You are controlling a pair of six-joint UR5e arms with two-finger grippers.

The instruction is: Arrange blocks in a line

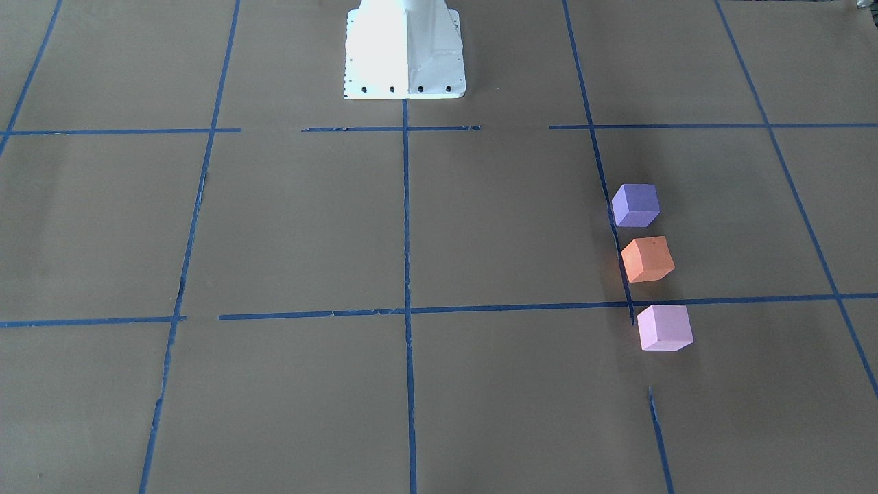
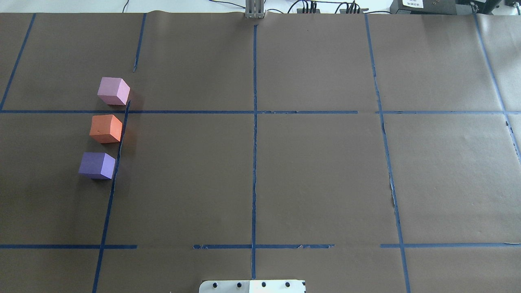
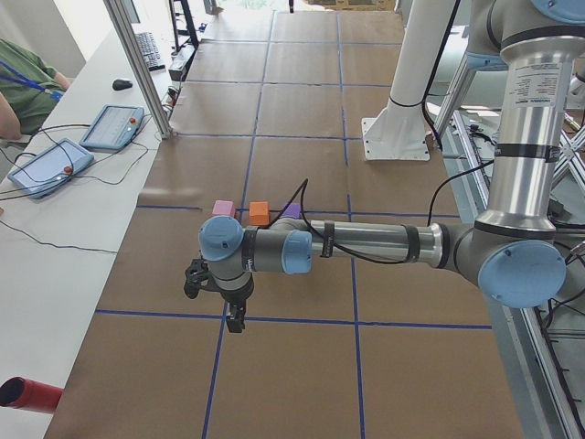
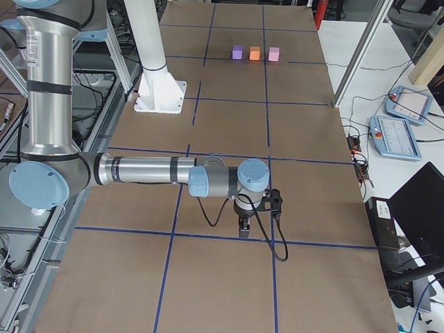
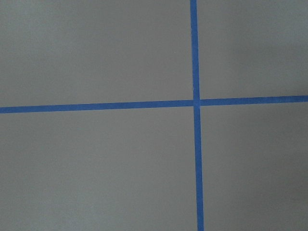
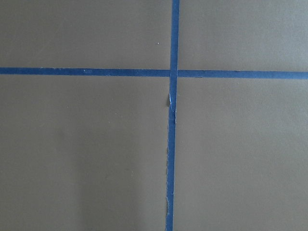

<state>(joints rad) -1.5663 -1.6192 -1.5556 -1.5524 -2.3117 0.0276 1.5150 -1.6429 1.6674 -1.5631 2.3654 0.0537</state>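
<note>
Three blocks stand in a short row along a blue tape line on the robot's left side: a violet-purple block [image 2: 97,165] nearest the robot, an orange block [image 2: 106,128] in the middle, a pale pink block [image 2: 113,91] farthest. They also show in the front view: purple [image 1: 636,205], orange [image 1: 647,259], pink [image 1: 664,328]. My left gripper [image 3: 236,320] hangs over the table apart from the blocks, nearer the table's end. My right gripper [image 4: 243,229] hangs over the far end of the table. I cannot tell whether either is open or shut. Both wrist views show only paper and tape.
The table is covered in brown paper [image 2: 317,175] with a blue tape grid. The robot's white base [image 1: 405,55] stands at the middle of the near edge. Pendants [image 3: 55,165] and cables lie on the operators' side, where a person sits.
</note>
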